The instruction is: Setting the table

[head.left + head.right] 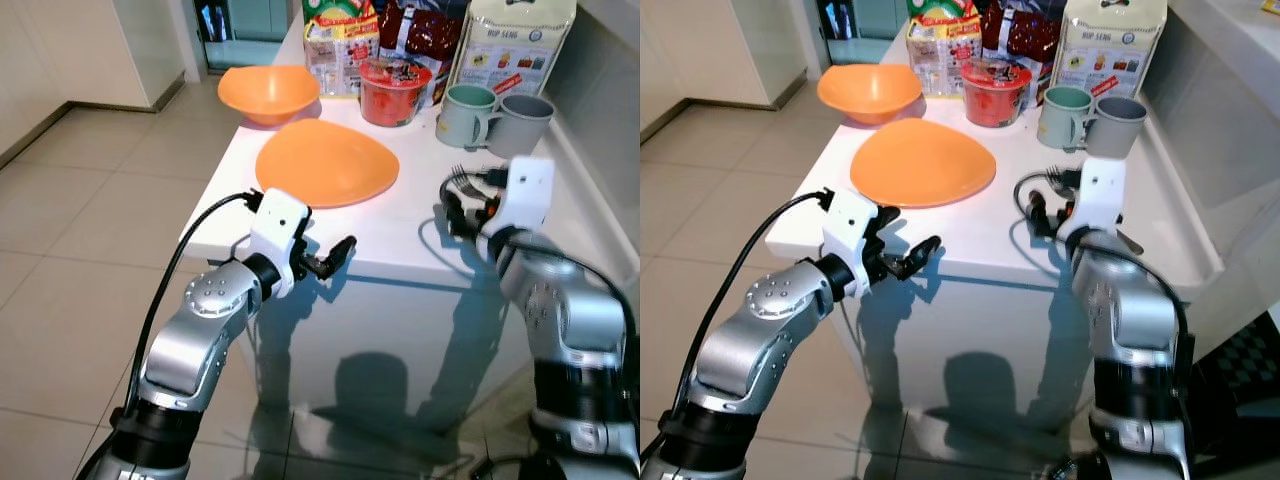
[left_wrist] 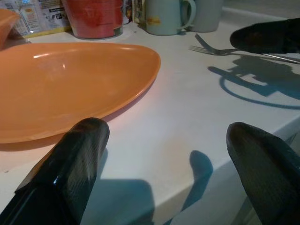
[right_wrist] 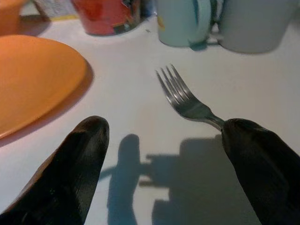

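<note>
Where the head views look down on the white worktop, an orange plate lies near its front edge, an orange bowl behind it, then a red noodle cup, food packets and two mugs in a row at the back. The left gripper hangs just off the worktop's front edge, fingers apart. The right gripper sits over the worktop beside the plate.

In the left wrist view, the plate's inside shows bare, and the fork lies beyond it.

In the right wrist view, the fork's tines point toward the mugs; its handle runs under one of the spread fingers, which grip nothing.
</note>
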You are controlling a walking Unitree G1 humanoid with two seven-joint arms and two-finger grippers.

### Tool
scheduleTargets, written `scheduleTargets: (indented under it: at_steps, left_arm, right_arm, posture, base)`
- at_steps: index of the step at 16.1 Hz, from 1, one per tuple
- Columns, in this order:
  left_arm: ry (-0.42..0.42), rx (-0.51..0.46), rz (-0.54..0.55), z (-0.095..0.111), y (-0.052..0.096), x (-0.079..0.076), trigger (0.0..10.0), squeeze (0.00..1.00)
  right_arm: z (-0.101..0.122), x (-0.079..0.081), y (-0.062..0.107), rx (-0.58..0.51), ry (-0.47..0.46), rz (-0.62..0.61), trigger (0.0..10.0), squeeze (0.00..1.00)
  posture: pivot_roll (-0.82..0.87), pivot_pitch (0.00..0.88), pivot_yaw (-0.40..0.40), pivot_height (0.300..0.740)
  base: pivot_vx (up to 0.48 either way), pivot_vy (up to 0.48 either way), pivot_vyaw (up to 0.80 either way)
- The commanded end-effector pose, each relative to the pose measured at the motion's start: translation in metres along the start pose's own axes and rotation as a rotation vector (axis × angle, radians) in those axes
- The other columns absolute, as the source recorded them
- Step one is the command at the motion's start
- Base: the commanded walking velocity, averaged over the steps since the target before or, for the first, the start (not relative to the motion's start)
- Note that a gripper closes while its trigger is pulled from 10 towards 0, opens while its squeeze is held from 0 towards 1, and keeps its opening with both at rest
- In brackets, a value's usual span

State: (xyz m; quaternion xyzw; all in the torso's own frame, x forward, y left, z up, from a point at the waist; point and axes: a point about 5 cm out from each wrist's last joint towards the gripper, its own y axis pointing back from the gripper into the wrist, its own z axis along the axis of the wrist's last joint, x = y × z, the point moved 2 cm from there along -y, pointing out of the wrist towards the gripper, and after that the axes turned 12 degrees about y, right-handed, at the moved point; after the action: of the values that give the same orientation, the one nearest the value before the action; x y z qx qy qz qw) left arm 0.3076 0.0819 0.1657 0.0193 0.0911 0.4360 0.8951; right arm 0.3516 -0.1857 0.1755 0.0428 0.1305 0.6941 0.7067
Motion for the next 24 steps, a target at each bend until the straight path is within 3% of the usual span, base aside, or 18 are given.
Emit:
scheduleTargets:
  at_steps: [1, 4, 8, 12, 19, 22, 23, 24]
  left_arm:
    - [-0.014, -0.002, -0.005, 0.002, -0.001, -0.001, 10.0, 0.00]
    - [-0.015, 0.005, 0.000, 0.001, 0.003, 0.000, 10.0, 0.00]
    - [-0.014, 0.021, 0.007, -0.002, 0.011, 0.000, 10.0, 0.00]
    - [-0.011, 0.052, 0.022, -0.007, 0.022, 0.002, 10.0, 0.00]
    - [-0.003, 0.059, 0.038, -0.007, 0.024, 0.001, 10.0, 0.00]
    - [0.001, 0.060, 0.037, -0.008, 0.024, 0.000, 10.0, 0.00]
    - [0.001, 0.060, 0.036, -0.008, 0.024, -0.001, 10.0, 0.00]
    - [0.000, 0.061, 0.036, -0.007, 0.024, 0.000, 10.0, 0.00]
  right_arm:
    - [-0.013, -0.008, -0.006, 0.067, -0.007, -0.039, 10.0, 0.00]
    - [-0.025, -0.020, -0.020, 0.111, -0.025, -0.101, 10.0, 0.00]
    - [-0.034, -0.020, -0.032, 0.146, -0.033, -0.123, 10.0, 0.00]
    - [-0.040, -0.007, -0.044, 0.167, -0.059, -0.111, 10.0, 0.00]
    - [-0.038, 0.019, -0.044, 0.156, -0.060, -0.031, 10.0, 0.00]
    - [-0.042, 0.017, -0.042, 0.171, -0.033, -0.048, 10.0, 0.00]
    - [-0.044, 0.018, -0.042, 0.173, -0.037, -0.037, 10.0, 0.91]
    - [-0.045, 0.020, -0.042, 0.173, -0.043, -0.033, 10.0, 1.00]
  posture:
    - [0.04, 0.000, 0.001, 0.740]
    - [0.05, 0.000, 0.008, 0.740]
    - [0.08, 0.033, 0.012, 0.740]
    - [0.10, 0.076, 0.017, 0.740]
    - [0.10, 0.089, 0.001, 0.740]
    - [0.10, 0.087, 0.003, 0.740]
    - [0.10, 0.087, 0.003, 0.740]
    - [0.10, 0.083, 0.005, 0.740]
  base:
    - [0.000, 0.000, 0.00]
    - [0.000, 0.000, 0.00]
    - [0.000, 0.000, 0.00]
    - [0.000, 0.000, 0.00]
    - [0.000, 0.000, 0.00]
    - [0.000, 0.000, 0.00]
    - [0.000, 0.000, 0.00]
    - [0.000, 0.000, 0.00]
